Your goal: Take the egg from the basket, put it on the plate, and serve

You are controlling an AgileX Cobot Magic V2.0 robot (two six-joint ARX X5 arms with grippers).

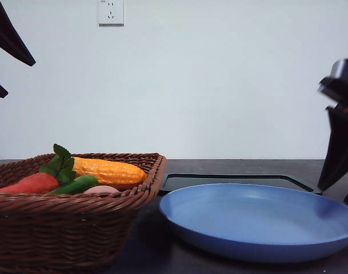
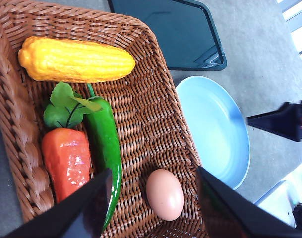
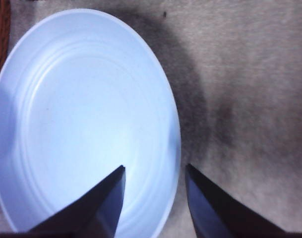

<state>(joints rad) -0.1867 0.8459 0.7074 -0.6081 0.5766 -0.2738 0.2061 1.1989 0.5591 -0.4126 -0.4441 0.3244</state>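
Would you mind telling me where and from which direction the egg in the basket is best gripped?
Grip the egg across its narrow middle, from straight above: it lies on its side on the basket floor, the green pepper apart alongside. The open left gripper is still up above it.

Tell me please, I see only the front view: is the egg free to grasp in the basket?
Observer: Yes. In the left wrist view the egg lies alone on the basket floor, beside the green pepper.
Operator: Is the left gripper open?
Observer: Open; the left gripper is still up above the egg, not touching it.
Operator: And the right one?
Observer: The right gripper is open over the rim of the empty plate.
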